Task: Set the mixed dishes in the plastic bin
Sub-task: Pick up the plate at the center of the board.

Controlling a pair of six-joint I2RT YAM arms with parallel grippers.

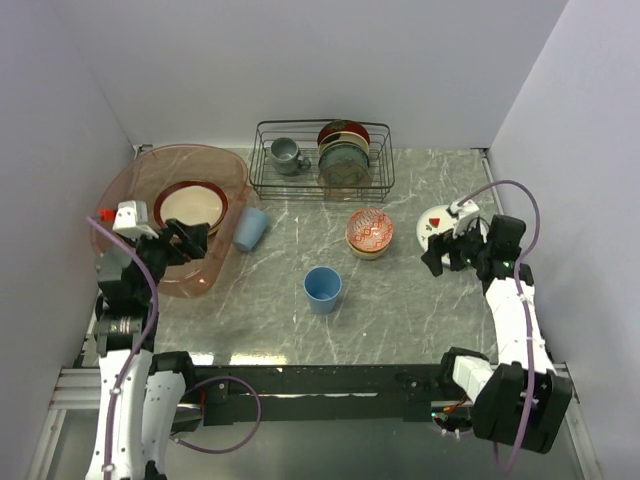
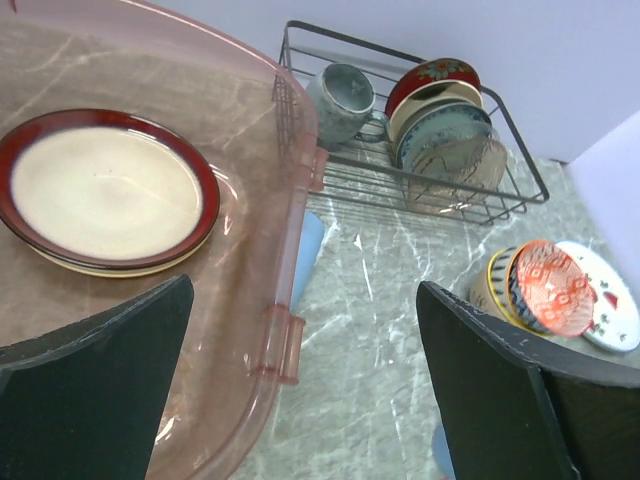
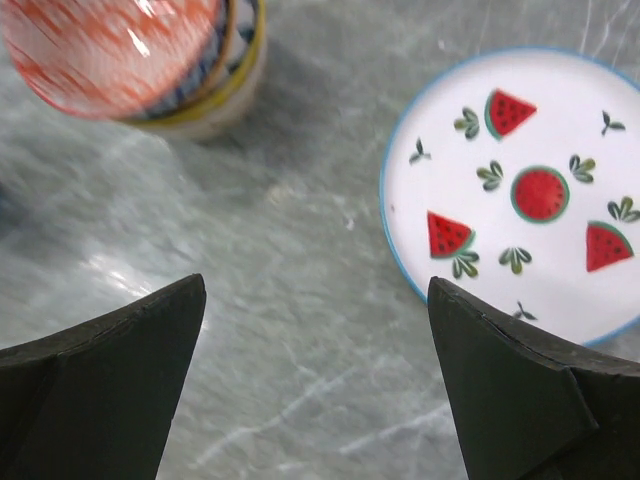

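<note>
Both grippers empty, dishes waiting on the table
Near centre stands an upright light-blue cup (image 1: 322,288). Right gripper (image 3: 318,285), jaws wide, hovers beside the flat white watermelon-printed plate (image 3: 530,190) (best pinched by its rim, tilted). Left gripper (image 2: 305,290), equally wide, hangs over the translucent pink oval plastic bin (image 1: 190,285), which holds a dark-red-rimmed plate (image 1: 190,205).

The plastic bin (image 1: 205,280) sits at the table's (image 1: 400,310) far left, with two stacked plates (image 1: 190,205) lying inside it. A cup (image 1: 250,228) rests right beside the bin's right wall. A second cup (image 1: 322,290) stands upright near the table's middle, closer to the arms. Behind and to its right sit nested bowls (image 1: 369,232), and a watermelon-print plate (image 1: 435,222) lies flat just right of them. At the back stands a wire rack (image 1: 320,185), holding a mug (image 1: 287,155) at its left and upright plates (image 1: 344,158) at its right.
</note>
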